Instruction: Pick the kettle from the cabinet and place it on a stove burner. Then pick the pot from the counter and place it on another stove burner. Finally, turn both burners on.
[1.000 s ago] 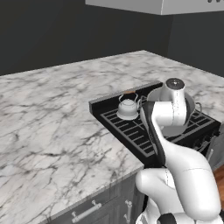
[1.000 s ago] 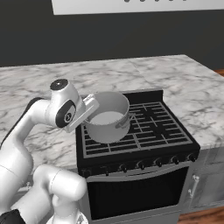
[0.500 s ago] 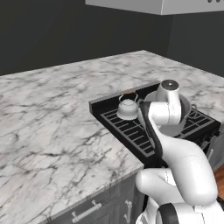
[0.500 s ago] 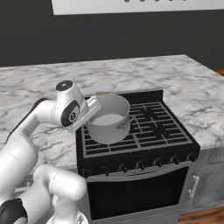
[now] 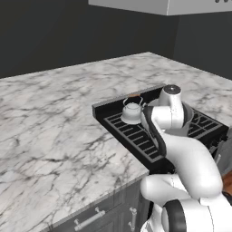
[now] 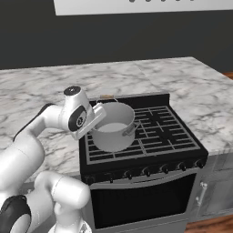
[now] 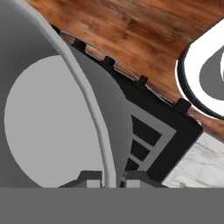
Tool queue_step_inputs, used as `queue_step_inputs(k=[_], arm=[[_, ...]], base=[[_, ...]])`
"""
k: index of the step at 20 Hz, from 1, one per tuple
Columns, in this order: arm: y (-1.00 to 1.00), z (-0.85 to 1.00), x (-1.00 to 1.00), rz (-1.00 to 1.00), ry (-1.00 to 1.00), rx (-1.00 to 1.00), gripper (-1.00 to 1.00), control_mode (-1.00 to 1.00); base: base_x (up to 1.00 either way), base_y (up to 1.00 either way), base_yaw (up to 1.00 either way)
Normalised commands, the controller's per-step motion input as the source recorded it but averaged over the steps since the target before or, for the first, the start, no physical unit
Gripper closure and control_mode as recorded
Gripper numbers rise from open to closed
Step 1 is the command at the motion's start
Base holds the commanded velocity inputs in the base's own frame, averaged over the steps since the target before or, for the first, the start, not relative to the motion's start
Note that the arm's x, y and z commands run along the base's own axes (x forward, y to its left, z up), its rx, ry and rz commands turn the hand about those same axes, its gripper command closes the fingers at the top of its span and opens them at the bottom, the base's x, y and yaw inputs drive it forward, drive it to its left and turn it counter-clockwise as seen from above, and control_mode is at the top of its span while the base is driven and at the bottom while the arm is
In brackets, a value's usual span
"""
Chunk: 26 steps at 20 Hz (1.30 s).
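The wide grey pot (image 6: 113,133) is at the front left grate of the black stove (image 6: 154,136); I cannot tell if its base touches the bars. My gripper (image 6: 97,116) is shut on the pot's left rim. In the hand view the rim (image 7: 103,144) runs down between the two fingertips (image 7: 90,176), with the pot's pale inside (image 7: 48,122) to the left. The small silvery kettle (image 5: 132,111) stands on the rear left burner (image 5: 136,124). From the right base view the pot hides most of it, leaving its brown handle piece (image 6: 107,96) showing.
White marble counter (image 5: 50,131) spreads to the left of the stove and continues on its right (image 6: 205,98). A row of knobs (image 6: 150,171) lines the stove front above the oven door. The right-hand grates (image 6: 170,129) are bare. A hood (image 6: 136,5) hangs overhead.
The gripper has carried the pot a little down and toward the stove's back. The kettle has not moved.
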Motion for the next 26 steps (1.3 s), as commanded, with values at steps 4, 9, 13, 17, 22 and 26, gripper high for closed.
queue_step_inputs(k=[4,9,13,17,22,26], arm=[[0.00,-0.08,0.18,0.02,0.06,0.02,1.00,-1.00],[0.00,-0.08,0.21,0.02,0.05,0.01,1.00,-1.00],[0.00,-0.15,0.18,0.02,0.04,0.00,1.00,-1.00],[0.00,-0.21,0.12,0.02,0.03,0.00,1.00,-1.00],[0.00,-0.21,0.10,0.01,0.00,0.00,1.00,-1.00],[0.00,-0.19,0.13,0.00,0.00,0.00,1.00,-1.00]], base=[[0.00,0.00,0.00],[0.00,0.00,0.00],[0.00,0.00,0.00],[0.00,0.00,0.00],[0.00,0.00,0.00],[0.00,0.00,0.00]])
